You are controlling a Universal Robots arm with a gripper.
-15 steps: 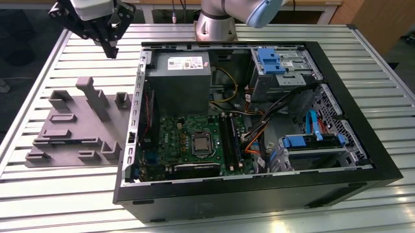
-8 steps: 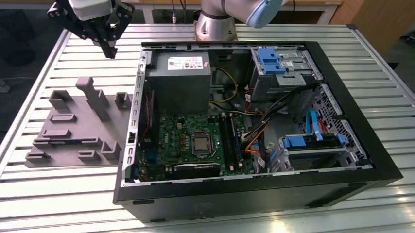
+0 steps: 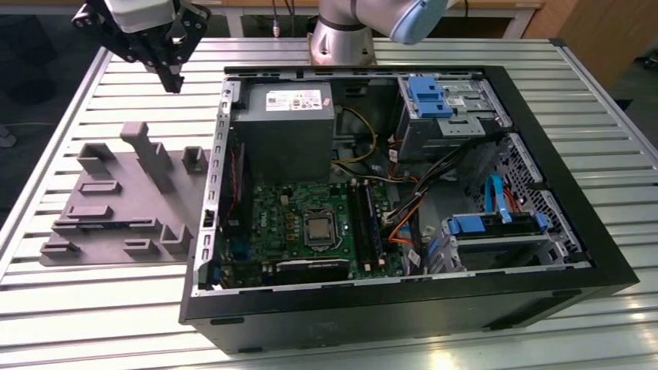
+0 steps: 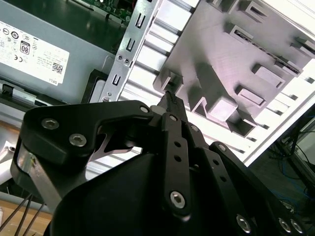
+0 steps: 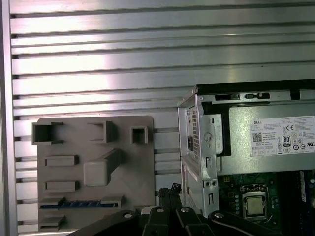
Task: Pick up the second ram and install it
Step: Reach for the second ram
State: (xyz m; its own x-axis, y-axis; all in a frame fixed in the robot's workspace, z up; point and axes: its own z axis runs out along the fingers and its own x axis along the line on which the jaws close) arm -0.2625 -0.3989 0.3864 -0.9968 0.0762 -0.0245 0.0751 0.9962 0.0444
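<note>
Robotics lab bench: slatted aluminium table (image 3: 92, 308) with a robot arm's base (image 3: 340, 42) standing at 12 o'clock of an open PC case (image 3: 575, 254) (side panel off, motherboard (image 3: 298, 223) exposed). Grey fixture plate (image 3: 113, 208) with moulded part nests lies at the case's 9 o'clock; wooden furniture (image 3: 606, 31) past the table at 1 o'clock.

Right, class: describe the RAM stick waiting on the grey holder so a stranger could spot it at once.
Find the open black computer case on the slatted table; on the exterior view's left of it lies a flat grey holder plate. The RAM stick lies in a low slot of that plate, the one thin blue strip among plain grey blocks.
</note>
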